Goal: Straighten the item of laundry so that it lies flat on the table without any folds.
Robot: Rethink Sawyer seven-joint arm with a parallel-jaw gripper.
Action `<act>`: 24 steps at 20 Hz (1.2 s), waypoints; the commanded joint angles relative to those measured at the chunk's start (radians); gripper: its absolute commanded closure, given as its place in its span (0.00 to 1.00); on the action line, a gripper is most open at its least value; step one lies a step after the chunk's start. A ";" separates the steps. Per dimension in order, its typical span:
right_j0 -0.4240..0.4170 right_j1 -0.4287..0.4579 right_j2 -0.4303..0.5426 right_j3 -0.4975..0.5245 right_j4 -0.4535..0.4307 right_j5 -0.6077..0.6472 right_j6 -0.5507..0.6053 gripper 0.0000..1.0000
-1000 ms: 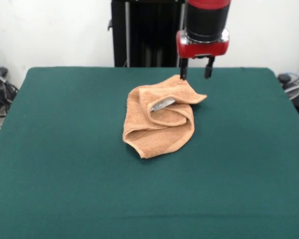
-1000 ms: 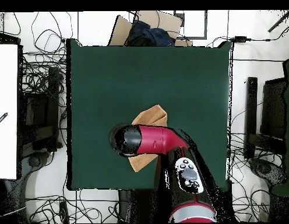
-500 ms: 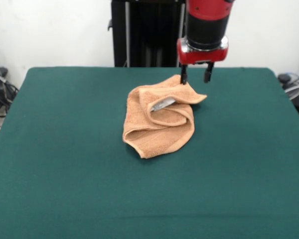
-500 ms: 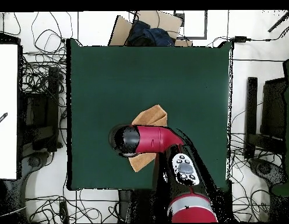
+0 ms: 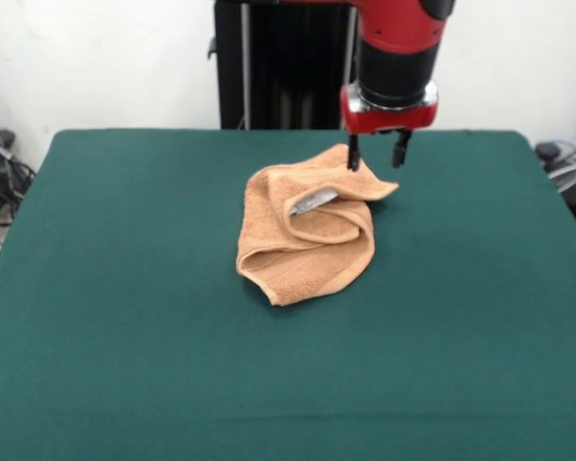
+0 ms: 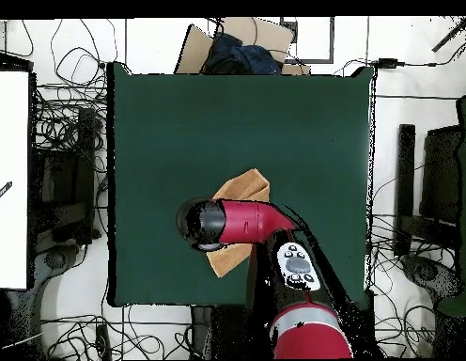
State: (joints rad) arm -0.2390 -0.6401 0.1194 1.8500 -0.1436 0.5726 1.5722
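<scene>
Front view: towel (image 5: 307, 235) lies crumpled, folded over itself, mid-table (image 5: 125, 336) toward robot side. Gripper (image 5: 374, 154) spread, nothing held, poised at far corner flap. Corner flap should be pinched alone, then drawn outward low, avoiding layers beneath.

White wall (image 5: 106, 58) behind, black cables (image 6: 63, 122) tangled across pale floor (image 6: 387, 141), cardboard box (image 6: 239, 38) at far end, white panel (image 6: 9, 179) alongside.
</scene>
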 commanded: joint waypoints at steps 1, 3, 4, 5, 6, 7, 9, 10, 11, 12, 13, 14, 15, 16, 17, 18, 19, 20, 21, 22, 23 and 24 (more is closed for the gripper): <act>0.010 0.018 0.033 -0.044 -0.050 0.055 0.037 0.00; 0.021 0.017 0.021 -0.052 -0.056 0.060 0.043 0.00; 0.030 0.017 0.009 -0.055 -0.061 0.059 0.053 0.00; 0.035 0.012 0.003 -0.053 -0.061 0.062 0.059 0.00; 0.038 0.009 -0.001 -0.047 -0.060 0.057 0.064 0.00; 0.041 0.005 -0.005 -0.044 -0.059 0.059 0.068 0.00; 0.044 0.016 -0.011 -0.042 -0.061 0.043 0.073 0.00; 0.042 0.035 -0.009 -0.047 -0.063 0.027 0.073 0.00; 0.042 0.050 -0.009 -0.052 -0.065 0.018 0.072 0.00; 0.046 0.062 -0.014 -0.058 -0.070 0.006 0.076 0.00; 0.048 0.067 -0.017 -0.060 -0.073 -0.002 0.077 0.00; 0.050 0.068 -0.020 -0.062 -0.076 -0.010 0.080 0.00; 0.055 0.066 -0.025 -0.064 -0.081 -0.020 0.084 0.00; 0.060 0.068 -0.029 -0.066 -0.082 -0.028 0.090 0.00; 0.061 0.068 -0.029 -0.067 -0.081 -0.030 0.094 0.00; 0.062 0.069 -0.029 -0.066 -0.079 -0.031 0.097 0.00; 0.062 0.070 -0.030 -0.065 -0.078 -0.032 0.100 0.00; 0.063 0.071 -0.030 -0.065 -0.076 -0.033 0.103 0.00; 0.062 0.072 -0.028 -0.067 -0.075 -0.032 0.103 0.00; 0.062 0.072 -0.028 -0.066 -0.074 -0.026 0.104 0.00; 0.062 0.071 -0.029 -0.067 -0.071 -0.016 0.105 0.00; 0.061 0.071 -0.028 -0.063 -0.072 -0.018 0.106 0.00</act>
State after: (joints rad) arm -0.1869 -0.5899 0.1065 1.8256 -0.1756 0.5726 1.5722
